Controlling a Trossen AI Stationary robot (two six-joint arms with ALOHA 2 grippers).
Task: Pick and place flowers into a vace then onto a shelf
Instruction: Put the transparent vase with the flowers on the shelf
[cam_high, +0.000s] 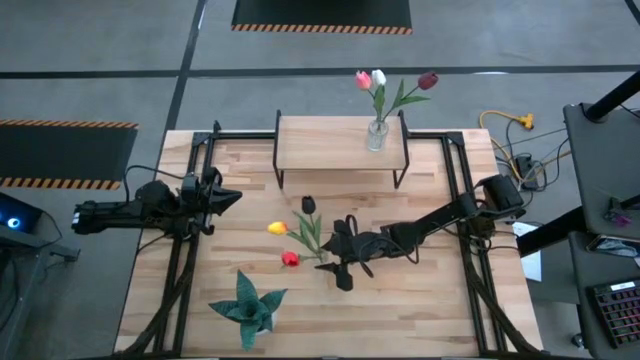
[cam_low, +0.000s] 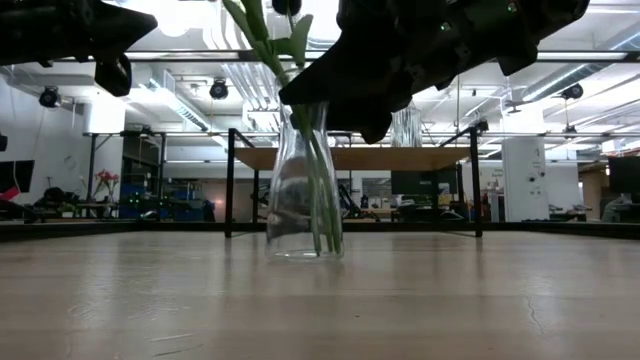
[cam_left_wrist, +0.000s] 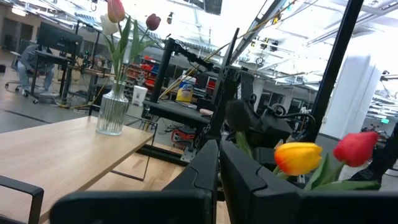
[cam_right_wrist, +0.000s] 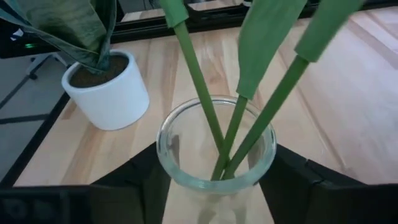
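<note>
The clear vase (cam_right_wrist: 216, 155) with three tulips (cam_high: 298, 232) is standing mid-table (cam_high: 420, 300) and is being bracketed by the right gripper (cam_right_wrist: 211, 177), its jaws spread either side of the glass, not yet clamped. The left gripper (cam_left_wrist: 217, 180) is being held clenched, empty, apart. Smooth glass may be tipped by uneven closing before the shelf (cam_high: 320, 150) is reached.

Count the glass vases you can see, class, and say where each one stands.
2. One vase stands on the shelf, holding three tulips. The other vase stands on the table, holding three more, with the right gripper around it.
</note>
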